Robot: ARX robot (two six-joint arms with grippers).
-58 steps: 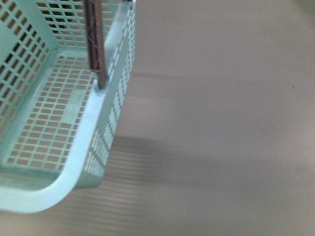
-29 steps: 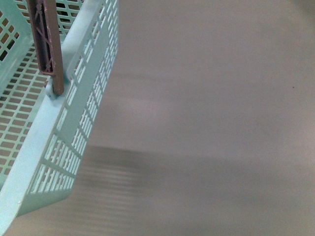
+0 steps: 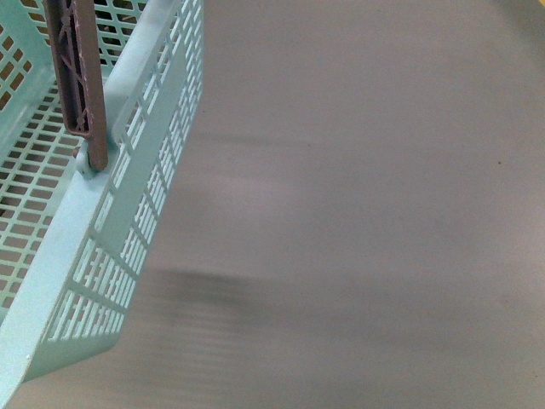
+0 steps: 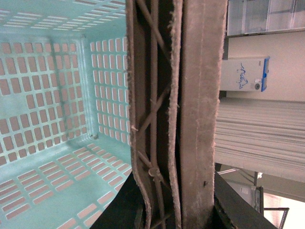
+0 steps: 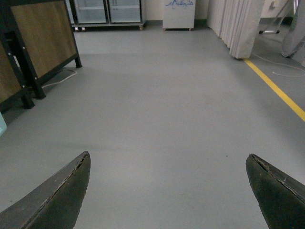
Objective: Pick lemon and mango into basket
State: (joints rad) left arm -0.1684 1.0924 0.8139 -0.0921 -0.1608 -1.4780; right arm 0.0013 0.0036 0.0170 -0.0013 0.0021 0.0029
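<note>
Presently: grey floor, yellow line, wood-panelled cabinet, curtain; basket left over dull surface, handles pinched by left gripper; right gripper spread wide.

Basket: pale teal plastic, with slotted walls and bottom and a broad smooth rim.
Place: far left of the front view, mostly cut off by the frame edge; one long wall faces right.
Pose: tilted, its rim running slantwise from near left to far.
Handles: brown and ribbed, raised; in the left wrist view both are pressed together.
</note>
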